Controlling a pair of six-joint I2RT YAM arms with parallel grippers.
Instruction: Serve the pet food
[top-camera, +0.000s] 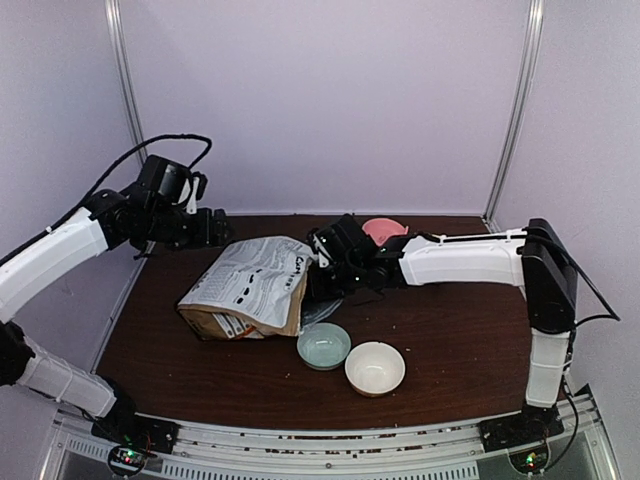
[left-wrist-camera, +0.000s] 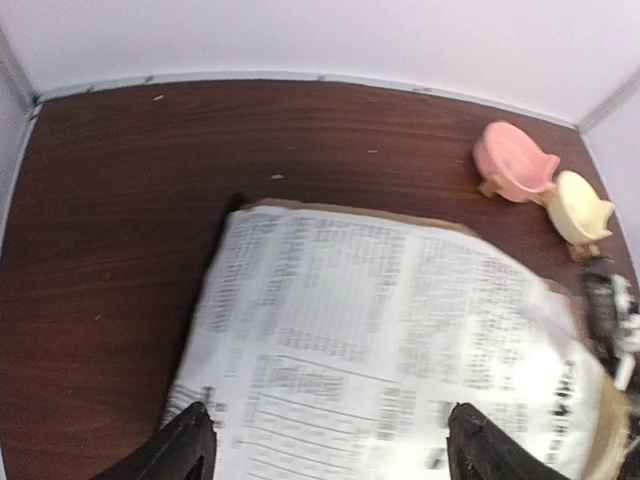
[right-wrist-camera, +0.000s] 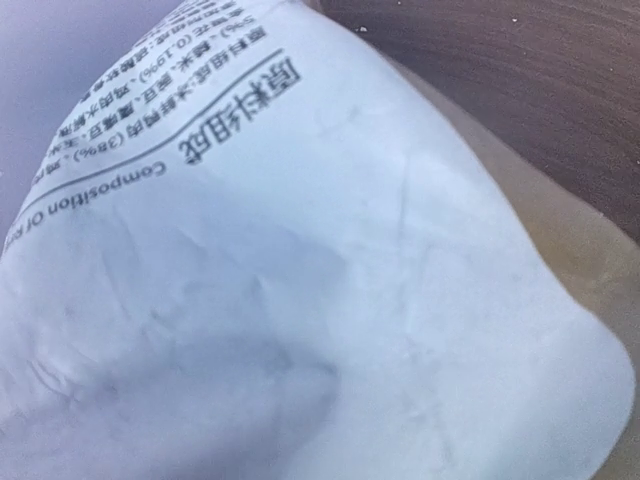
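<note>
Dog-food bag (top-camera: 250, 285) lies on worktop (top-camera: 450, 330), white printed face up, right end raised toward right fingers (top-camera: 322, 262). Right fingers pressed near together, seemingly pinching bag's edge, likely to tip its mouth toward pale green bowl (top-camera: 323, 346) just below. Cream bowl (top-camera: 375, 368) just beside it. Left fingers (left-wrist-camera: 190, 448) spread wide above bag's left end, gripping nothing; probably placed to raise that end. Pet food not visible anywhere, so look unknown; presumably inside bag. Near bowls look empty. Pink bowl (left-wrist-camera: 512, 160) and yellow bowl (left-wrist-camera: 582, 205) at back.
</note>
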